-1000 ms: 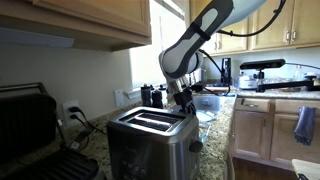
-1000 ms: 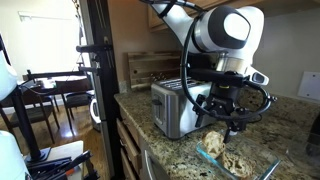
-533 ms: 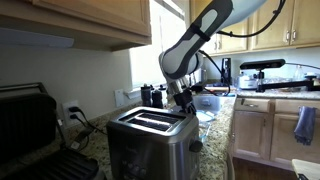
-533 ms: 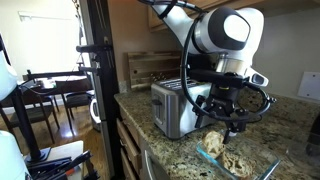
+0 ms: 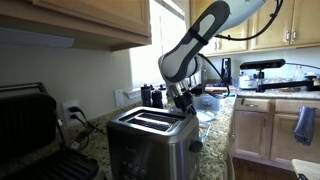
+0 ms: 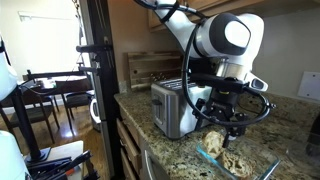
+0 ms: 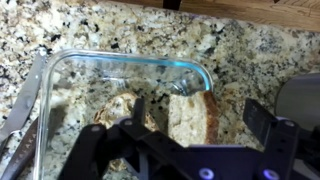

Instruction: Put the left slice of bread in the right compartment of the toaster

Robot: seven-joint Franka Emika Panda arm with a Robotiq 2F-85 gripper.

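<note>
The toaster (image 5: pixel 150 138) stood on the stone bench (image 6: pixel 138 108), close to its open front edge, with its two long slots facing up. A black grill (image 5: pixel 28 125) stood beside it, toward the wall edge of the bench.

Further along the same front edge, apart from the toaster, a glass dish (image 7: pixel 120 62) lay on the stone. In it lay two pieces of bread side by side. The bread slice (image 7: pixel 118 108) was toward the left of the wrist view and the second slice (image 7: pixel 190 118) toward the right, near the dish's right wall. In an exterior view the bread in the dish (image 6: pixel 208 157) showed only as pale lumps.

The gripper (image 6: pixel 226 128) hung over the dish and pointed down at it. In the wrist view its dark fingers (image 7: pixel 262 122) were spread apart, with nothing pinched between them, and the second slice showed in the gap. I could not tell if a fingertip touched the bread.
</note>
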